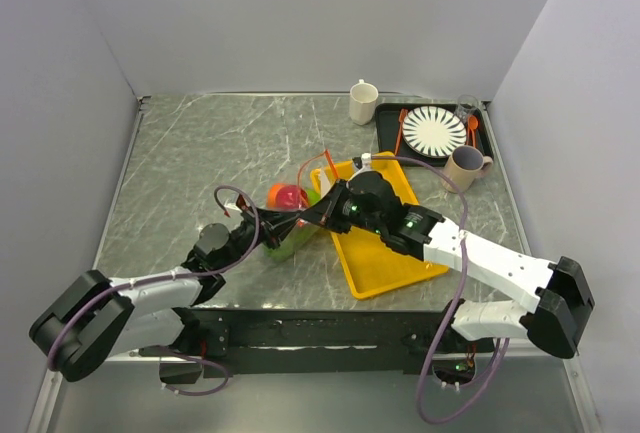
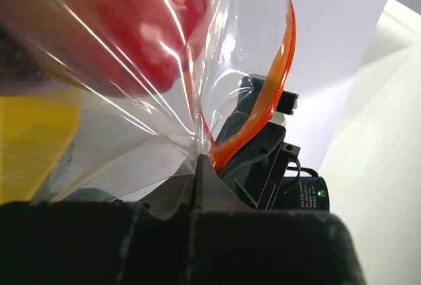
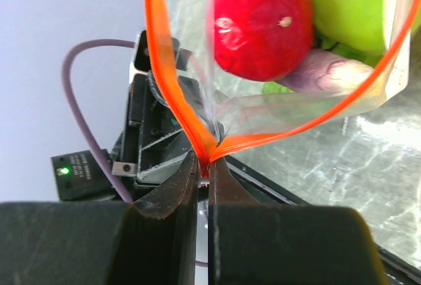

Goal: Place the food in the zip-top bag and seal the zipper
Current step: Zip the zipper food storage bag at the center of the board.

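The zip-top bag [image 1: 296, 215] hangs between my two grippers at the table's middle, its mouth gaping. Through the plastic I see a red fruit [image 3: 260, 25], a green one [image 3: 348, 5] and a dark purple one [image 3: 329, 71]; the red fruit [image 2: 151, 28] also fills the left wrist view. My right gripper [image 3: 207, 166] is shut on one end of the orange-red zipper [image 3: 172, 81]. My left gripper [image 2: 197, 161] is shut on the clear plastic just beside that zipper [image 2: 276, 87] end. From above, the left gripper [image 1: 297, 222] and right gripper [image 1: 320, 211] nearly meet.
A yellow tray [image 1: 385, 253] lies under my right arm. At the back right, a black tray [image 1: 385, 138] carries a striped plate [image 1: 433, 133] and an orange spoon [image 1: 472, 128]. A white mug [image 1: 363, 103] and a tan mug [image 1: 465, 166] stand nearby.
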